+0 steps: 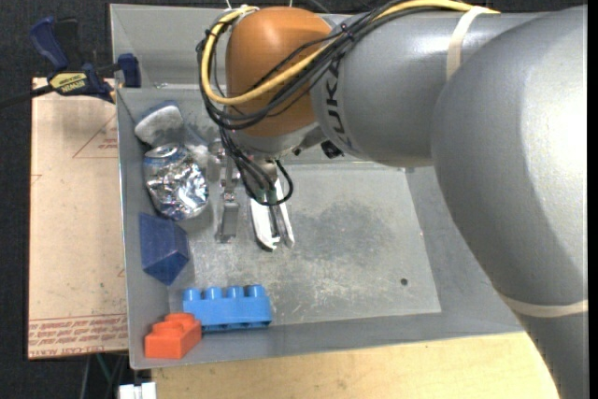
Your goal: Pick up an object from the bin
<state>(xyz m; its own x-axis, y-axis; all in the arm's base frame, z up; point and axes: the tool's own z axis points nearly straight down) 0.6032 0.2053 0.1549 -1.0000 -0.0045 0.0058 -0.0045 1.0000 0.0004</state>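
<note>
Grey bin floor (374, 238) lies bare beneath the gripper (248, 236), whose fingers are parted and empty. A crumpled foil ball (177, 187) sits just beside it, toward the bin's left wall. Judged to be at the approach stage: the next move calls for centring over the foil, descending and closing.

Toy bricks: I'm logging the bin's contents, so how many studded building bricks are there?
2. A long blue brick lies near the bin's lower-left corner; a smaller orange brick sits in that corner, beside its left end. The arm may hide others.
</note>
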